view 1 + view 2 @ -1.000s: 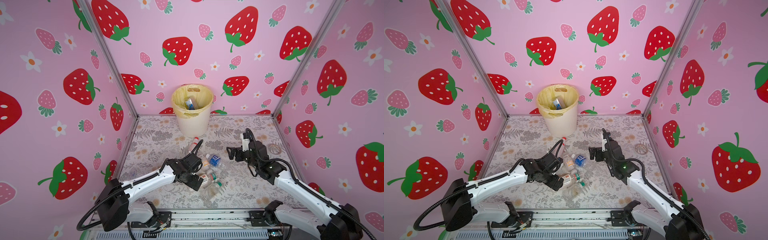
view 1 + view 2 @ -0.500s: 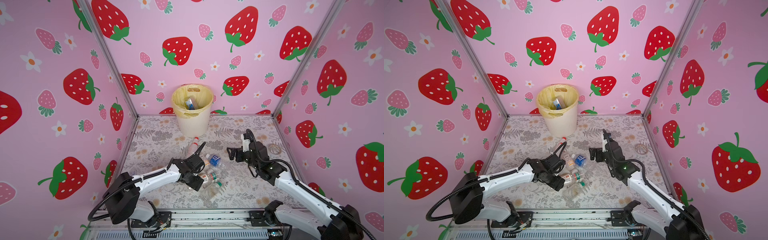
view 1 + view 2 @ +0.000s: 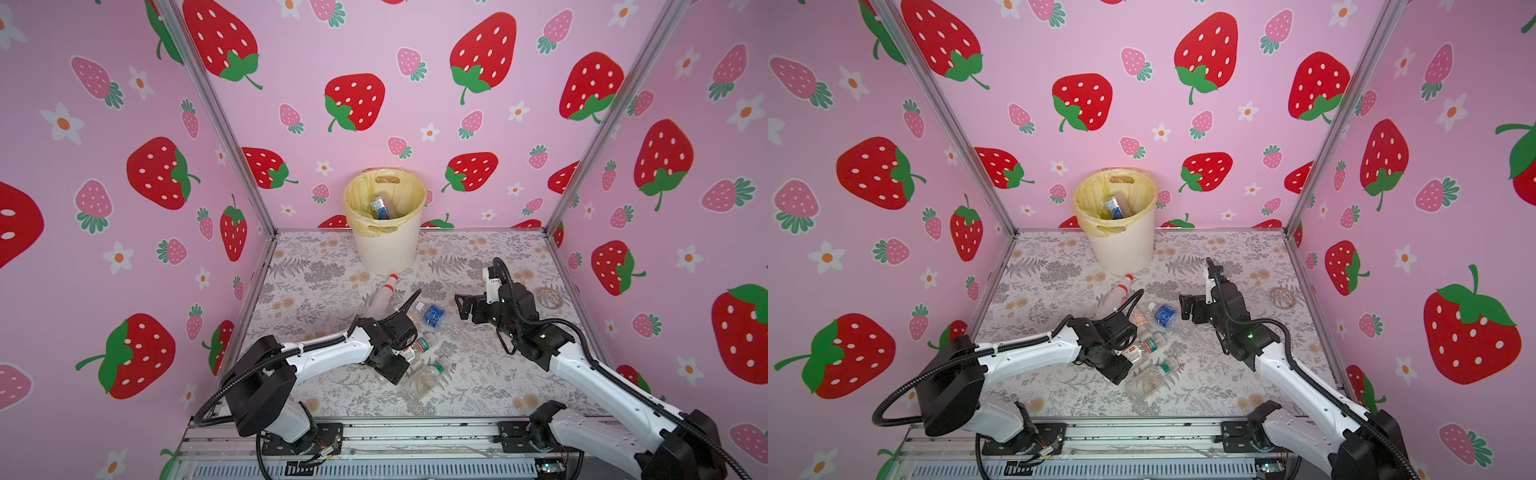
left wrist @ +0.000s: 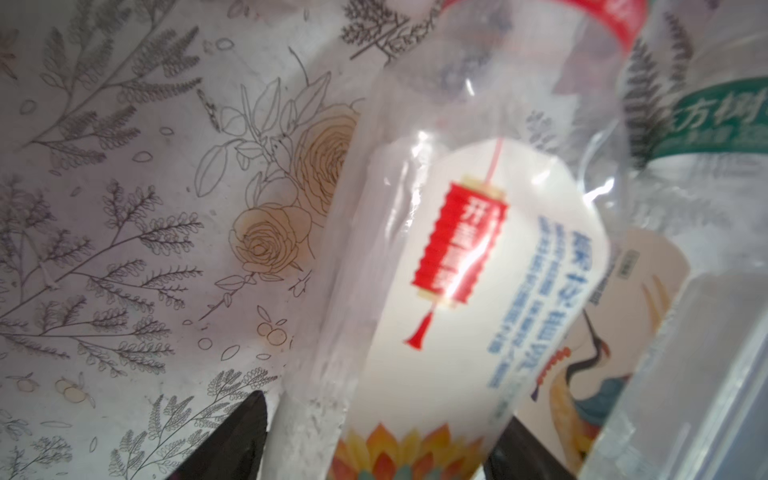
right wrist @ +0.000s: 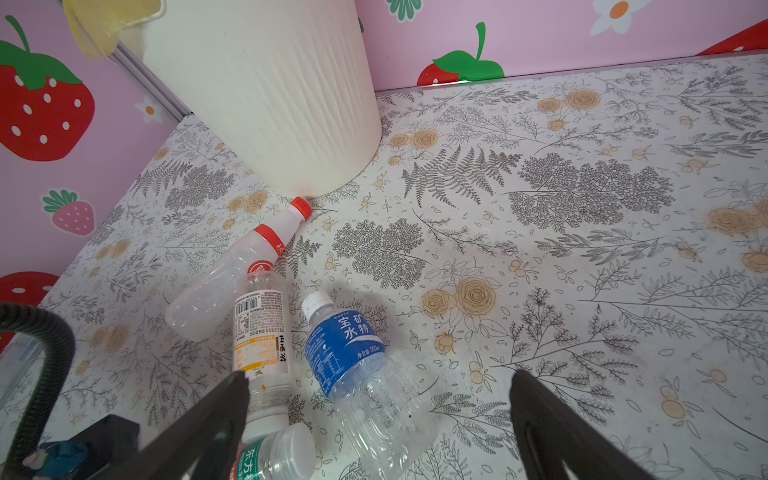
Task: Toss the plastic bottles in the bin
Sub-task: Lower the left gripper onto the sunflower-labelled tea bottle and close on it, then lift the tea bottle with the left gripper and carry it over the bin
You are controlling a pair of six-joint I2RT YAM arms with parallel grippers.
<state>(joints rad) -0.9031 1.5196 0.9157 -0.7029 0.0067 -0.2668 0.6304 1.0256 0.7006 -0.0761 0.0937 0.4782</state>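
**Left fingers** (image 4: 232,444), cut off at the frame edge, straddle the lantern-label bottle (image 4: 436,291). Whether they press it cannot be told, and in both top views they are lost among the bottles (image 3: 424,344). **Right fingers** (image 5: 548,428) stand spread and empty, the blue-label bottle (image 5: 345,349) just ahead on the worktop (image 5: 582,249). Farther beyond, the bag-lined bin (image 3: 386,253) holds at least one discarded bottle (image 3: 380,208), partly visible.

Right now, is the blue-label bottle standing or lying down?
Lying down: the blue-label bottle rests on its side on the table.
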